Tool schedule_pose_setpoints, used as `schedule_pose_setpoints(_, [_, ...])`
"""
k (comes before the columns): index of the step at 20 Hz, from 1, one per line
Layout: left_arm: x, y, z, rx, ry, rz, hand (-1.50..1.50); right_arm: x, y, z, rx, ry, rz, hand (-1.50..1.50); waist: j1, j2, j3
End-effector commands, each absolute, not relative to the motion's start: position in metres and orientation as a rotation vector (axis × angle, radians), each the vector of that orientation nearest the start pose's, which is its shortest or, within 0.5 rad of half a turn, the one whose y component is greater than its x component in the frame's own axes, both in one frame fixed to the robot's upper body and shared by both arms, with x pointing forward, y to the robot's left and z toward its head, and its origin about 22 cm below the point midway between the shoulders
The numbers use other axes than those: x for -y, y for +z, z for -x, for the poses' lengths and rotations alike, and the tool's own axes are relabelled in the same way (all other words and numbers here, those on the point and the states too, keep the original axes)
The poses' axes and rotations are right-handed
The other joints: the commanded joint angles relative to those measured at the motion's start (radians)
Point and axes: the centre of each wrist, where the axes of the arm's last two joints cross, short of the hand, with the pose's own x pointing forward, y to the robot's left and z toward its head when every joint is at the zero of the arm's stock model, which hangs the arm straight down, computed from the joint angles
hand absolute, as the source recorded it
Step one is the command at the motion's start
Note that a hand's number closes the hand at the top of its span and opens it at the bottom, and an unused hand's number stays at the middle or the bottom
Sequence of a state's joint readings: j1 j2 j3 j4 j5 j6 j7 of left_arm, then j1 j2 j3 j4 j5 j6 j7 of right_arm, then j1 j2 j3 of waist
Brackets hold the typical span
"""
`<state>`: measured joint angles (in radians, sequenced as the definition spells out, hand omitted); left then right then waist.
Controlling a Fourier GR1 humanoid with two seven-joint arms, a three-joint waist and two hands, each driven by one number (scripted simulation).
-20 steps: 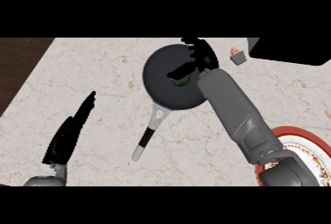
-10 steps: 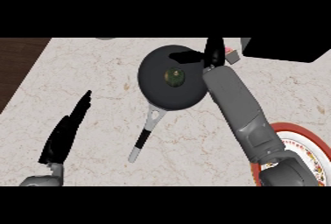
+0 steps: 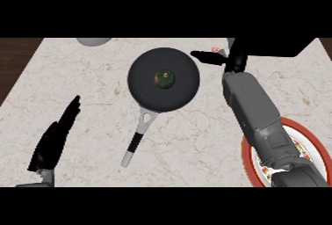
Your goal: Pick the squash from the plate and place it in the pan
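The squash (image 3: 164,78), small, dark green with yellowish patches, lies near the middle of the black pan (image 3: 146,92), whose grey and black handle points toward me. My right hand (image 3: 219,58) hovers just right of the pan's far rim, fingers relaxed and holding nothing. The red-rimmed plate (image 3: 304,140) sits at the lower right, largely hidden by my right forearm. My left hand (image 3: 58,136) rests at the lower left, fingers straight, pointing up and away.
A grey rounded object (image 3: 94,41) shows at the counter's far edge, left of the pan. A small pink and white item (image 3: 217,50) sits by my right hand. A dark block (image 3: 272,46) fills the far right corner. Dark wood borders the counter's left side.
My right hand let go of the squash, which now lies in the pan, and drew back to the right past the rim. The left hand stays resting.
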<state>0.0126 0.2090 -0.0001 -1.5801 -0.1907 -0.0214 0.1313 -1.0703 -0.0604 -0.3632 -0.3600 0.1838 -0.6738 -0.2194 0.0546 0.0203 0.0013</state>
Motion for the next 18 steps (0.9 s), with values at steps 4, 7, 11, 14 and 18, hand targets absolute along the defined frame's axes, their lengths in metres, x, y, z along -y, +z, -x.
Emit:
schedule_pose_setpoints(4, [-0.293, 0.012, -0.232, 1.382, -0.282, -0.329, 0.00, 0.246, 0.033, -0.431, 1.608, -0.152, 0.629, -1.50, -0.043, -0.015, -0.001])
schedule_pose_setpoints(7, [-0.279, 0.012, -0.219, 1.366, -0.263, -0.327, 0.00, 0.261, 0.034, -0.426, 1.602, -0.133, 0.647, -1.50, -0.051, -0.022, -0.001])
schedule_pose_setpoints(11, [-0.283, 0.006, -0.211, 1.384, -0.268, -0.323, 0.00, 0.319, 0.019, -0.402, 1.609, -0.121, 0.633, -1.50, -0.049, -0.020, -0.001])
schedule_pose_setpoints(14, [-0.277, -0.002, -0.222, 1.380, -0.258, -0.353, 0.00, 0.333, 0.012, -0.387, 1.625, -0.111, 0.602, -1.50, -0.061, -0.023, -0.002])
schedule_pose_setpoints(18, [-0.275, 0.001, -0.205, 1.381, -0.259, -0.330, 0.00, 0.360, 0.027, -0.382, 1.623, -0.067, 0.584, -1.50, -0.048, -0.020, -0.001])
